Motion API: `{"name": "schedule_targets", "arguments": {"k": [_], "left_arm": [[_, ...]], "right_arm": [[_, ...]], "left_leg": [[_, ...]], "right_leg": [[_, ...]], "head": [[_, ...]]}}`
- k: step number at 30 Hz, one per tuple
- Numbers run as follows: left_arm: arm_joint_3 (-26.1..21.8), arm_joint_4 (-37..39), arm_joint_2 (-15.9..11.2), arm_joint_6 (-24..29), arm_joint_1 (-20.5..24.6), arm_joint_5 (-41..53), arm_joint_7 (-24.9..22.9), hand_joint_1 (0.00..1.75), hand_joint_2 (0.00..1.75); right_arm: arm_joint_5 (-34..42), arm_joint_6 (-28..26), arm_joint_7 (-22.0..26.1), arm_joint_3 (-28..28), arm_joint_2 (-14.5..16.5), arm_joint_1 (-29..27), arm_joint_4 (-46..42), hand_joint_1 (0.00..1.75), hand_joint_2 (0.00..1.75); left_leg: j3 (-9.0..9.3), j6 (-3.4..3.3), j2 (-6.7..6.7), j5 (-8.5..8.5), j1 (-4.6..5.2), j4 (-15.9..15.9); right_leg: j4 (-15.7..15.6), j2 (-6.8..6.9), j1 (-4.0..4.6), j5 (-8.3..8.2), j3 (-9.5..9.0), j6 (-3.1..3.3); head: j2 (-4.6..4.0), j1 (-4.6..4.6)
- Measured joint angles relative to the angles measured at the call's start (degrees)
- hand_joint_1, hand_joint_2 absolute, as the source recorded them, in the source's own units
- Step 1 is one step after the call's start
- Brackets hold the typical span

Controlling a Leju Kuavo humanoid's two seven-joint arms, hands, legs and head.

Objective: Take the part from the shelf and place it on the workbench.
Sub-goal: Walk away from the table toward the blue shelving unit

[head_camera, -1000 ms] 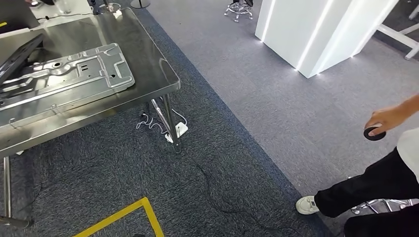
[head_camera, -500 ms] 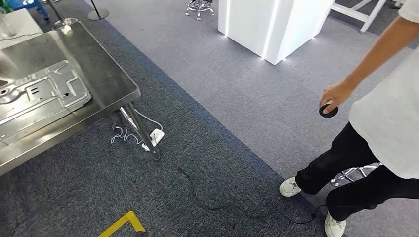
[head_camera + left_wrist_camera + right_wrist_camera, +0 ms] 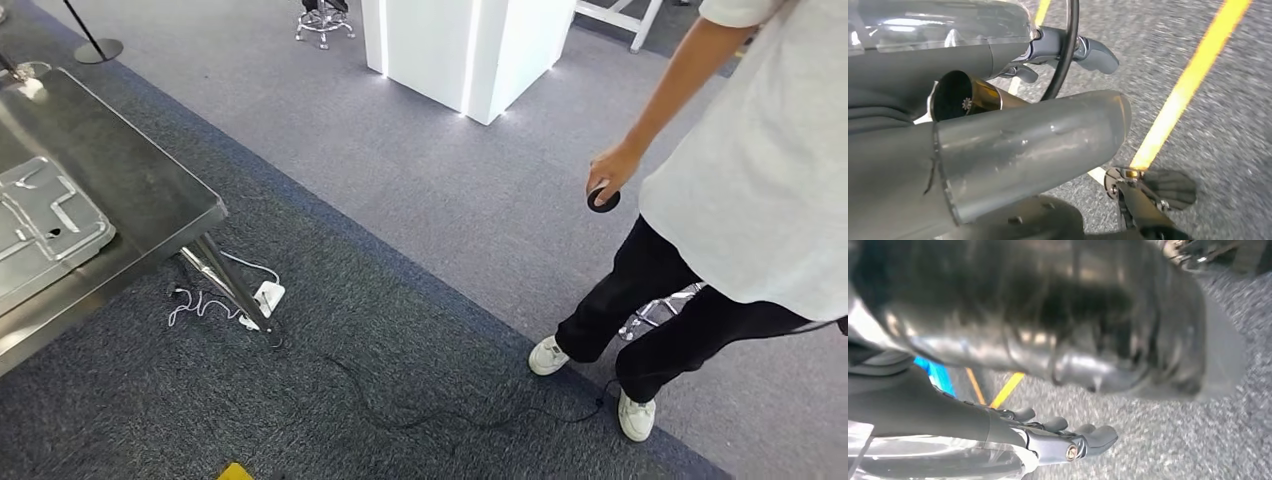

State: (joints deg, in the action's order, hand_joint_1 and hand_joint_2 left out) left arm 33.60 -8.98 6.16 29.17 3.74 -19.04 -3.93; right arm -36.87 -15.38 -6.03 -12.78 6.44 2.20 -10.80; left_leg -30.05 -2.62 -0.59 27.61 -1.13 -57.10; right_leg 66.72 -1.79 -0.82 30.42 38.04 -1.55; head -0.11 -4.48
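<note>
While a person (image 3: 740, 190) stands at three o'clock, the part (image 3: 45, 225) lies on the workbench (image 3: 150, 190) at nine. Left hand (image 3: 1068, 50) and right hand (image 3: 1058, 437) hang over carpet, fingers loosely apart, holding nothing

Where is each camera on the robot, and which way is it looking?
Head view: high on the robot, looking forward and down at the carpet, a table and a person.
Left wrist view: behind the left hand, looking down at carpet; the grey thumb is up close.
Right wrist view: behind the right hand, looking down; a dark robot body part sits close.
Both wrist views share grey carpet and yellow floor tape.
</note>
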Motion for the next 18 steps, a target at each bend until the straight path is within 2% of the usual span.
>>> {"name": "schedule_targets", "arguments": {"k": [1, 2, 3, 4, 5, 6, 7, 8, 9, 11, 12, 14, 15, 16, 17, 18], "left_arm": [[0.01, 0.0, 0.01, 0.02, -0.09, 0.0, 0.07, 0.0, 0.0], [0.01, 0.0, 0.01, 0.05, -0.17, 0.01, 0.09, 0.0, 0.0], [0.02, 0.0, 0.01, 0.08, -0.18, 0.02, 0.1, 0.0, 0.0], [0.04, 0.0, 0.03, 0.11, -0.14, 0.06, 0.1, 0.0, 0.0], [0.08, 0.0, 0.05, 0.15, -0.08, 0.11, 0.1, 0.0, 0.0], [0.12, 0.0, 0.08, 0.16, -0.03, 0.15, 0.1, 0.0, 0.0], [0.17, 0.0, 0.1, 0.19, 0.0, 0.19, 0.1, 0.0, 0.0], [0.22, 0.0, 0.11, 0.2, 0.04, 0.2, 0.09, 0.0, 0.0], [0.27, 0.0, 0.11, 0.22, 0.1, 0.2, 0.09, 0.0, 0.0], [0.33, -0.01, 0.19, 0.25, 0.37, 0.2, 0.09, 0.0, 0.0], [0.35, -0.01, 0.23, 0.26, 0.49, 0.21, 0.09, 0.0, 0.0], [0.37, -0.02, 0.27, 0.29, 0.57, 0.22, 0.11, 0.0, 0.0], [0.37, -0.02, 0.27, 0.3, 0.51, 0.21, 0.11, 0.0, 0.0], [0.37, -0.01, 0.27, 0.31, 0.4, 0.21, 0.11, 0.0, 0.0], [0.37, -0.01, 0.27, 0.31, 0.26, 0.2, 0.1, 0.0, 0.0], [0.37, 0.0, 0.27, 0.32, 0.13, 0.2, 0.09, 0.0, 0.0]], "right_arm": [[0.0, -0.02, 0.03, -0.01, 0.02, 0.09, 0.0, 0.0, 0.0], [0.0, -0.04, 0.03, -0.01, 0.02, 0.14, 0.0, 0.0, 0.0], [0.0, -0.04, 0.01, -0.02, 0.02, 0.13, 0.0, 0.0, 0.0], [0.0, -0.05, -0.04, -0.04, 0.01, 0.09, 0.0, 0.0, 0.0], [0.0, -0.07, -0.13, -0.09, -0.02, 0.05, 0.0, 0.0, 0.0], [0.0, -0.07, -0.22, -0.17, -0.03, 0.05, 0.0, 0.0, 0.0], [0.0, -0.08, -0.31, -0.25, -0.05, 0.11, 0.0, 0.0, 0.0], [0.0, -0.08, -0.37, -0.31, -0.05, 0.18, 0.0, 0.0, 0.0], [0.0, -0.09, -0.4, -0.34, -0.05, 0.21, 0.0, 0.0, 0.0], [0.0, -0.1, -0.44, -0.42, -0.05, 0.07, 0.01, 0.0, 0.0], [0.0, -0.1, -0.46, -0.47, -0.03, -0.02, 0.01, 0.0, 0.0], [0.0, -0.1, -0.46, -0.59, 0.01, -0.03, 0.01, 0.0, 0.0], [0.0, -0.1, -0.46, -0.64, 0.02, 0.0, 0.01, 0.0, 0.0], [0.0, -0.1, -0.46, -0.69, 0.02, 0.01, 0.01, 0.0, 0.0], [0.0, -0.1, -0.46, -0.74, 0.02, 0.01, 0.01, 0.0, 0.0], [0.0, -0.1, -0.46, -0.77, 0.02, 0.0, 0.02, 0.0, 0.0]], "left_leg": [[-0.03, -0.08, 0.91, 0.04, 0.04, -0.01], [-0.03, -0.07, 1.81, 0.1, 0.08, -0.02], [-0.01, -0.02, 2.65, 0.18, 0.08, -0.03], [0.07, 0.1, 3.39, 0.28, 0.05, -0.05], [0.22, 0.31, 4.06, 0.42, 0.0, -0.1], [0.38, 0.62, 4.68, 0.63, 0.02, -0.17], [0.49, 1.03, 5.24, 0.91, 0.11, -0.29], [0.64, 1.47, 5.72, 1.17, 0.21, -0.36], [0.78, 1.9, 6.17, 1.38, 0.33, -0.37], [1.32, 2.63, 6.95, 1.63, 0.26, -0.2], [1.45, 2.92, 6.61, 2.05, 0.13, -0.5], [0.19, 3.26, 4.27, 4.68, -0.13, -4.02], [-1.35, 3.31, 2.75, 6.75, -0.18, -7.56], [-3.29, 3.31, 1.78, 8.76, -0.17, -11.69], [-5.11, 3.27, 1.31, 10.03, -0.13, -15.29], [-6.19, 3.13, 1.1, 10.09, -0.07, -17.16]], "right_leg": [[3.68, 0.71, -0.1, 1.64, 1.87, -0.19], [6.49, 1.05, -0.24, 2.55, 3.26, -0.4], [7.42, 1.28, -0.43, 2.37, 3.66, -0.61], [6.07, 1.6, -0.63, 1.16, 2.83, -0.77], [2.71, 2.21, -0.81, -0.69, 0.9, -0.88], [-1.48, 3.37, -0.87, -2.29, -1.4, -0.88], [-5.02, 4.28, -0.8, -3.45, -3.32, -0.7], [-7.23, 4.84, -0.65, -3.93, -4.49, -0.43], [-8.04, 4.99, -0.43, -3.85, -4.83, -0.09], [-8.14, 3.79, -0.27, -3.86, -4.76, 0.76], [-8.32, 3.29, -0.33, -3.96, -4.83, 1.2], [-8.69, 2.32, -0.57, -4.31, -4.97, 2.06], [-8.71, 1.84, -0.47, -4.37, -4.93, 2.28], [-8.68, 1.26, -0.34, -4.39, -4.85, 2.45], [-8.63, 0.54, -0.16, -4.38, -4.8, 2.53], [-8.55, -0.23, 0.03, -4.36, -4.8, 2.59]], "head": [[0.0, -0.01], [0.0, 0.0], [0.0, 0.0], [0.0, 0.0], [0.0, 0.0], [0.0, -0.02], [0.0, 0.01], [0.0, 0.05], [0.0, 0.1], [0.0, 0.18], [0.0, 0.18], [0.0, 0.23], [0.0, 0.25], [0.0, 0.27], [0.0, 0.27], [0.0, 0.27]]}}
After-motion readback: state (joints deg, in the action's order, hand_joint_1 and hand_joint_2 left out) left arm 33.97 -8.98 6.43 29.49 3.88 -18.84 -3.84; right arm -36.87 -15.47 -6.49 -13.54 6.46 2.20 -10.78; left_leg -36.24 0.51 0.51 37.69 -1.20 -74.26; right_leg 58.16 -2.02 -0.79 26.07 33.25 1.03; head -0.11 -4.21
